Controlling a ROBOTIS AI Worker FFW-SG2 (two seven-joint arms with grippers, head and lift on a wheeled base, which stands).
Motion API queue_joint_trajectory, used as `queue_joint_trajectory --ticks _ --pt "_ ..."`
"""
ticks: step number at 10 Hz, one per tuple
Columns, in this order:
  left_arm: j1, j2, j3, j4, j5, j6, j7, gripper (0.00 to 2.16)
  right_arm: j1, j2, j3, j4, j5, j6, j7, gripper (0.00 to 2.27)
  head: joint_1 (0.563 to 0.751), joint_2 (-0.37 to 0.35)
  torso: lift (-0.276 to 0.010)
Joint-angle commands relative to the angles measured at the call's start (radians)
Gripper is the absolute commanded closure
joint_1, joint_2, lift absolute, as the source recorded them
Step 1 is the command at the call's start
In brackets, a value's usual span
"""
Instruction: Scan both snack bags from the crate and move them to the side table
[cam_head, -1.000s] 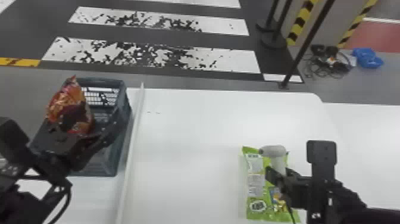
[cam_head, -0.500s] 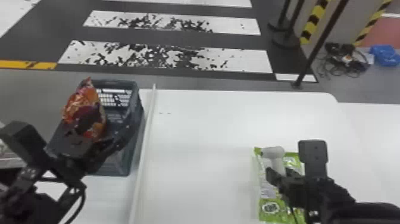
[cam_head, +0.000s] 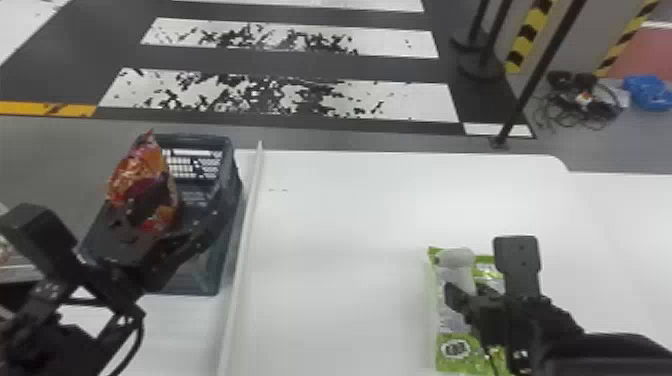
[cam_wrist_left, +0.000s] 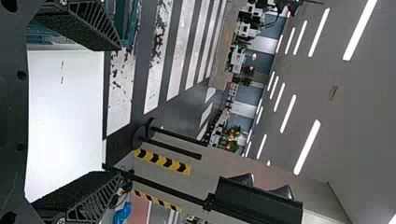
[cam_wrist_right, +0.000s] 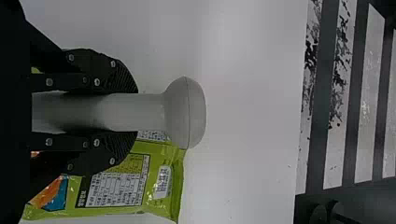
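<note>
My left gripper (cam_head: 117, 250) is open over the front of the dark crate (cam_head: 200, 270); a red-orange snack bag (cam_head: 137, 175) stands up inside the crate, just beyond it. In the left wrist view the left gripper (cam_wrist_left: 116, 109) has its fingers wide apart with nothing between them. My right gripper (cam_head: 462, 295) holds the white scanner (cam_head: 457, 260) above the green snack bag (cam_head: 450, 325), which lies on the white table. Seen from the right wrist, the gripper (cam_wrist_right: 130, 112) is shut around the handle of the scanner (cam_wrist_right: 184, 112); the green bag (cam_wrist_right: 163, 182) with its printed label is underneath.
A raised white strip (cam_head: 245, 240) runs along the table (cam_head: 350, 240) between crate and green bag. Beyond the table's far edge a black post (cam_head: 530, 85) rises from the floor, with cables (cam_head: 580, 105) beside it.
The head view has shifted, moving the whole scene rightward in it. Against the green bag, my right gripper and the scanner have moved left. The left gripper has kept about the same place at the crate.
</note>
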Motion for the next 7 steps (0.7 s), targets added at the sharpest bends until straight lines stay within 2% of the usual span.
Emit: queue_joint_trajectory --ticks 1,7 --pt "-0.001 0.004 0.004 0.003 0.002 0.0 0.0 0.04 -0.006 0.001 0.003 0.007 0.004 -0.006 0.001 2.22 0.695 -0.042 -0.029" --pt "-0.01 0.007 0.004 0.015 0.004 0.0 0.0 0.04 -0.03 0.001 0.001 0.056 0.017 -0.006 0.007 2.22 0.695 -0.036 -0.029"
